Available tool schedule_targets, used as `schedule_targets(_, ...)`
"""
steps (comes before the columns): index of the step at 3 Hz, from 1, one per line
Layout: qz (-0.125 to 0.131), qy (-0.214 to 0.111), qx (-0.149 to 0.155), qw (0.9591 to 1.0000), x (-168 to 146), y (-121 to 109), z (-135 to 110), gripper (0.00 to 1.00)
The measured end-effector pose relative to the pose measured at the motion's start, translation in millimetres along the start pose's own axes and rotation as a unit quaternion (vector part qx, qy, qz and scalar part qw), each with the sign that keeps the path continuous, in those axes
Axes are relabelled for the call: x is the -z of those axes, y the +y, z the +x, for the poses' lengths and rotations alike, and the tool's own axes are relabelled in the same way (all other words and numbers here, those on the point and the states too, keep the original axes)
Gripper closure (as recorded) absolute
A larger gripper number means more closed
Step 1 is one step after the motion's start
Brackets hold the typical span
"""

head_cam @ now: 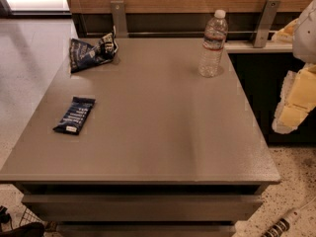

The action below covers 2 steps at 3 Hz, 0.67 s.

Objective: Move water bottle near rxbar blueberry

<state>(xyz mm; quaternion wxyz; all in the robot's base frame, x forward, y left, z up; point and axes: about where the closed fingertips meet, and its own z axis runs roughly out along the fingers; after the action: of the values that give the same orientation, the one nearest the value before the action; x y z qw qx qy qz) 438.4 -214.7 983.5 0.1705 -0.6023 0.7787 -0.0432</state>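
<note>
Your claw (295, 101) hangs just past the right edge of the table (163, 132); you cannot tell how open it is or whether it holds anything. The water bottle (213, 43) stands upright, left of the claw and farther back; the rxbar blueberry (75, 115) lies flat, far to the claw's left

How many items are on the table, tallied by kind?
Bottles: 1, the water bottle
Bars: 1, the rxbar blueberry
Bags: 1, the dark-blue snack bag
Total: 3
The gripper is beyond the right side of the table.
</note>
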Motion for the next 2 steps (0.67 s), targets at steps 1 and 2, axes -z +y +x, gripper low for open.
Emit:
schedule_targets(1,0.0,0.0,0.0,1.0,0,0,0,0.0)
schedule_targets(2,0.018,-0.039,-0.011,0.999,-9,-40,-10,0.0)
